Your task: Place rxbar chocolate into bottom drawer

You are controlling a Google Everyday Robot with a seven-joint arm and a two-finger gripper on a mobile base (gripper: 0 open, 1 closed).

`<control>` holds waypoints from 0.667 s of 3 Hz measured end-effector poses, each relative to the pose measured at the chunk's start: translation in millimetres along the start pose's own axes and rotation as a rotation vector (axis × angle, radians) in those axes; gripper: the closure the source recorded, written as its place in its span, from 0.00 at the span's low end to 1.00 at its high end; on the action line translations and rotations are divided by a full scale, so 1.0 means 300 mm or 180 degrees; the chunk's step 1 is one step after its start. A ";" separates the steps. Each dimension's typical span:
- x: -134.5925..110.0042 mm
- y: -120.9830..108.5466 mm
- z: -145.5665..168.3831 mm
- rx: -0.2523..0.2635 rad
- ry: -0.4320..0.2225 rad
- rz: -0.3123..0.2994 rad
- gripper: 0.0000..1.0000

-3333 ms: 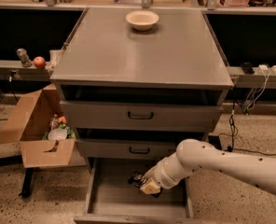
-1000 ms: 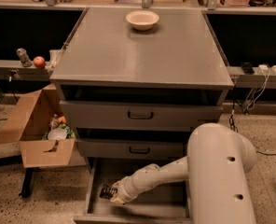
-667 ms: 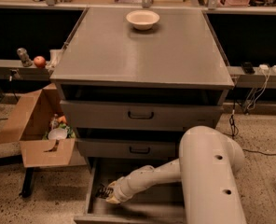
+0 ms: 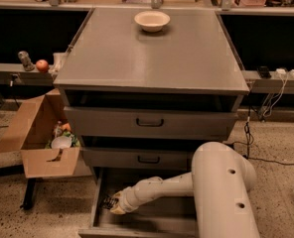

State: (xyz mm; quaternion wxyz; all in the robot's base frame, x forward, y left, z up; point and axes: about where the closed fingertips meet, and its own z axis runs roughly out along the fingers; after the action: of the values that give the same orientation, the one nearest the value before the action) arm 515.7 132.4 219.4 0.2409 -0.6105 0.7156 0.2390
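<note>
The bottom drawer [image 4: 159,221] of the grey cabinet stands pulled out, its flat grey floor showing. My white arm reaches down into it from the right. My gripper [image 4: 110,204] is low at the drawer's left side, close to the floor. A small dark object with pale marks shows at the gripper's tip; it may be the rxbar chocolate [image 4: 107,202], mostly hidden by the gripper.
A cream bowl [image 4: 152,20] sits on the cabinet top. The two upper drawers with black handles [image 4: 149,122] are shut. An open cardboard box [image 4: 40,135] with items stands on the floor at the left. An apple [image 4: 42,65] rests on a left shelf. Cables hang at the right.
My arm has swung from the drawer's right side to its left side and lowered. Over the last second the gripper has been opening in place.
</note>
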 end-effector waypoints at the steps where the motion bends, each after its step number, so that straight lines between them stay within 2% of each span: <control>1: 0.000 0.000 0.000 0.0000 0.0000 0.0000 0.28; 2: 0.000 0.000 0.000 0.0000 0.0000 0.0000 0.03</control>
State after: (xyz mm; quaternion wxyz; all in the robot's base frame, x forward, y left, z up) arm 515.6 132.4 219.4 0.2409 -0.6106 0.7156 0.2390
